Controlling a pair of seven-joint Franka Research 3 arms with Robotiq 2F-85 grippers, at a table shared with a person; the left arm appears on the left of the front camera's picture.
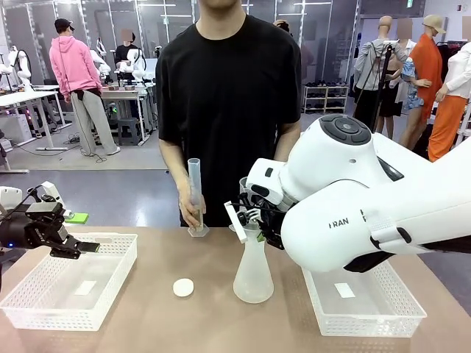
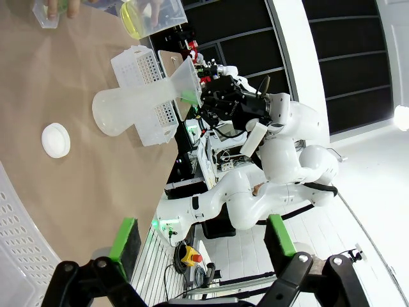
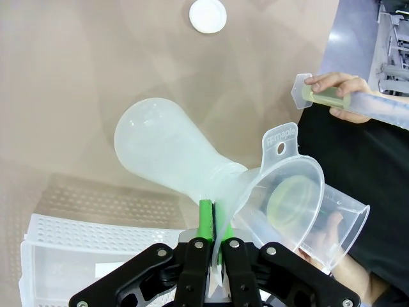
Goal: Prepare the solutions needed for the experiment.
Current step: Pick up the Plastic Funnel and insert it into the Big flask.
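Right wrist view: right fingers (image 3: 204, 220) pinched shut on the near edge of the funnel (image 3: 255, 185), itself seated in the neck of the flask (image 3: 166, 150). Straight beyond the funnel mouth, on the side away from the fingers: the solutions (image 3: 291, 201), a shallow pale yellow layer in the bottom of a clear beaker (image 3: 345, 224), held up at funnel height by a person's hand (image 3: 348, 278). Beaker axis roughly parallel to the flask's long axis, so apparently not tipped yet. Another yellowish layer at the foot of the measuring cylinder (image 3: 370, 105), gripped by the other hand (image 3: 335, 83), apart from the funnel. White cap (image 3: 208, 15) flat on the worktop (image 3: 77, 77), near the flask base.

Left wrist view: left fingers (image 2: 126, 240) spread wide with nothing between them, aimed across the worktop toward flask and funnel, well apart from both.

Front view: flask upright near the middle, funnel on top, right arm reaching in from the right. Left fingers hanging over the rim of the left basket (image 1: 110, 239). Cylinder standing at the far edge. Person's hands plainly nearer the liquid than either arm. Likely next: a pour from beaker into funnel, calling for a steady, upright funnel. Flat, matte brown surface; free room around the flask base apart from the cap; right basket (image 1: 412, 312) under the right arm.
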